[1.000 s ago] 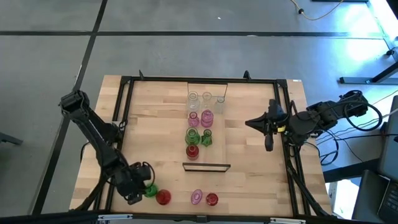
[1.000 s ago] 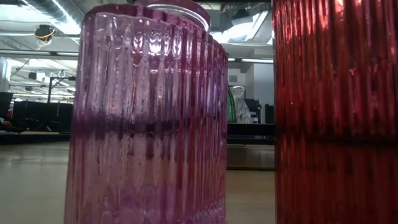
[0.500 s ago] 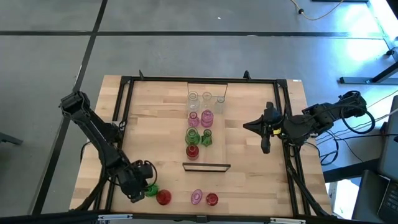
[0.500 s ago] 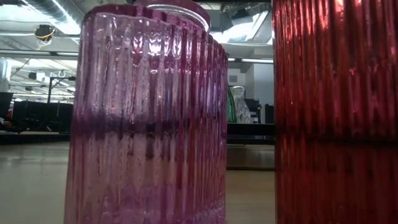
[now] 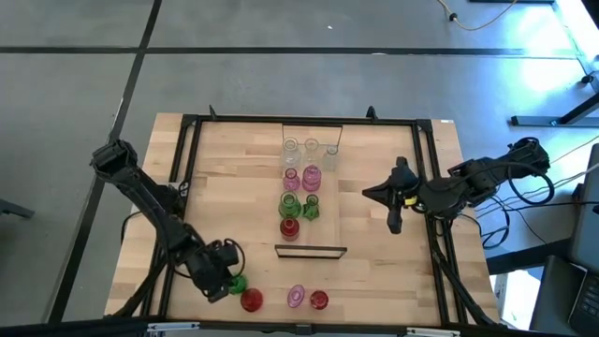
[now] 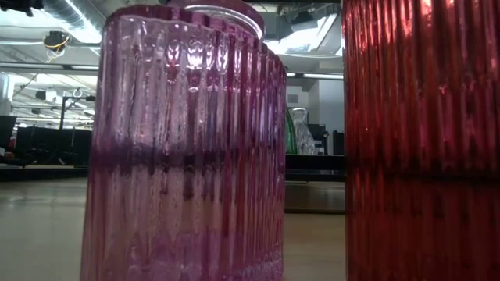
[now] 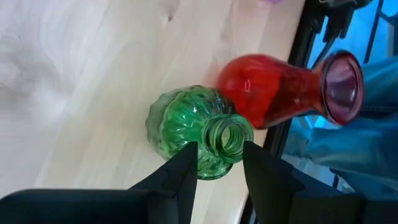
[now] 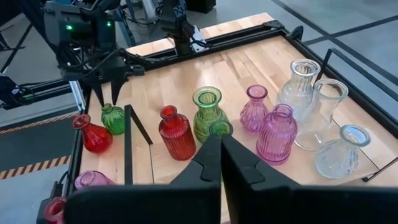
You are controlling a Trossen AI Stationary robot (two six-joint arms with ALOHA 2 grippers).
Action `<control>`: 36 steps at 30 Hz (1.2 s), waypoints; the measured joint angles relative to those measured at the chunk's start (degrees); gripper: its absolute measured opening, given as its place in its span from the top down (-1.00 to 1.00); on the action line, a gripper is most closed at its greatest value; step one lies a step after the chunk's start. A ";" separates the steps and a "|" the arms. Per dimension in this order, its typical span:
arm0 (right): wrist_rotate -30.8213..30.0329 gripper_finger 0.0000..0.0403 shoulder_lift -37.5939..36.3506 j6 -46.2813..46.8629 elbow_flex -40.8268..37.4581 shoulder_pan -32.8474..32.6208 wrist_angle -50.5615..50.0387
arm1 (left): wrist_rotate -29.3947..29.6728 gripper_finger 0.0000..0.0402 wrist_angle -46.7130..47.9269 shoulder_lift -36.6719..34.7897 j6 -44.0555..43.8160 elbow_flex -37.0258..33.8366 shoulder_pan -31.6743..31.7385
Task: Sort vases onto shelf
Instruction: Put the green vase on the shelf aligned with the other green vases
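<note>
- Lower left of the high view: the left tool (image 5: 227,279) sits low over the small green vase (image 5: 236,284) at the near edge of the desk (image 5: 225,187). Looks to me like the pickup step for this one.
- In the left wrist view the fingers (image 7: 186,167) are spread either side of the green vase's neck, with its open mouth in the gap between them. I can't tell whether the pads actually touch the glass, so I wouldn't call it a pinch yet.
- Just to the right, a red vase (image 5: 249,299) stands right up against the green one; in the left wrist view the two bellies look like they're touching.
- Next move, I'd guess: squeeze on the neck, lift straight up so the red one doesn't get knocked, then carry it toward the shelf (image 5: 351,183) in the middle of the frame.
- Further right along the bottom edge: a pink vase (image 5: 296,297) and another red vase (image 5: 319,300), both loose on the desk and not yet sorted.
- Centre: the shelf already holds clear ones at the top, pink below, then green, then a red ribbed one (image 5: 289,227) lowest.
- Right side: the right tool (image 5: 393,223) hangs above the desk beside the shelf, fingers pressed together, holding nothing, just waiting.
</note>
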State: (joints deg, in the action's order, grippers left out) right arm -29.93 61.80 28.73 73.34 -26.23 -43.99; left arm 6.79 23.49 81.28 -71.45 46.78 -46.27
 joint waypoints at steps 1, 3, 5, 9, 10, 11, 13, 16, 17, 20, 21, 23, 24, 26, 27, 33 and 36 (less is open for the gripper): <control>0.00 1.00 0.02 0.15 0.00 -0.01 -0.02 | -0.03 0.40 0.00 0.00 0.04 0.00 0.34; -0.02 1.00 -0.02 0.20 0.00 0.01 0.00 | 0.06 0.40 0.02 0.00 0.07 -0.01 0.84; 0.00 1.00 -0.02 0.20 0.00 -0.01 -0.02 | 0.20 0.40 0.02 0.02 0.05 -0.02 1.25; 0.00 1.00 -0.01 0.21 0.00 0.00 -0.02 | 0.64 0.40 0.28 0.02 -0.49 -0.02 2.05; -0.01 1.00 -0.02 0.20 0.00 0.00 -0.02 | 1.00 0.40 0.57 0.02 -1.20 -0.02 2.31; 0.00 1.00 -0.02 0.20 0.00 0.00 -0.02 | 1.27 0.40 1.14 0.02 -2.00 -0.02 2.59; 0.00 1.00 -0.01 0.20 0.00 0.00 -0.04 | 1.27 0.40 2.18 -0.01 -3.31 0.01 3.37; 0.00 1.00 -0.02 0.20 0.00 -0.01 -0.11 | 1.44 0.40 3.70 -0.11 -3.38 0.09 4.87; 0.00 1.00 -0.02 0.20 0.00 -0.01 -0.28 | 1.78 0.40 3.97 -0.11 -3.18 0.09 5.46; -0.01 1.00 -0.02 0.20 0.00 0.01 -0.98 | 3.96 0.40 4.29 -0.07 -2.48 0.07 7.41; -0.02 1.00 -0.02 0.20 0.00 0.01 -1.14 | 4.92 0.40 4.70 -0.05 -2.41 0.06 8.15; 0.00 1.00 -0.02 0.22 0.00 0.00 -1.20 | 6.08 0.40 6.16 0.06 -2.51 0.00 9.71; 0.05 1.00 -0.02 0.64 0.00 0.00 -1.21 | 6.50 0.40 7.03 -0.02 -2.51 -0.02 10.51; 0.79 1.00 -0.02 1.09 0.00 -0.01 -1.23 | 6.56 0.40 7.91 -0.04 -1.94 0.00 11.86; 1.21 1.00 -0.02 1.13 0.00 -0.01 -1.24 | 6.59 0.40 7.79 -0.16 -1.39 0.00 12.27; 2.54 1.00 -0.02 1.22 0.00 0.01 -1.75 | 7.77 0.40 6.56 -0.26 1.55 -0.13 12.49; 2.53 1.00 -0.02 1.22 0.00 0.01 -1.98 | 7.92 0.41 6.87 -0.26 1.58 -0.12 12.47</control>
State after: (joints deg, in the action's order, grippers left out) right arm -27.40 61.78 29.95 73.34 -26.22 -45.97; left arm 14.71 30.36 81.01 -69.87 46.66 -33.80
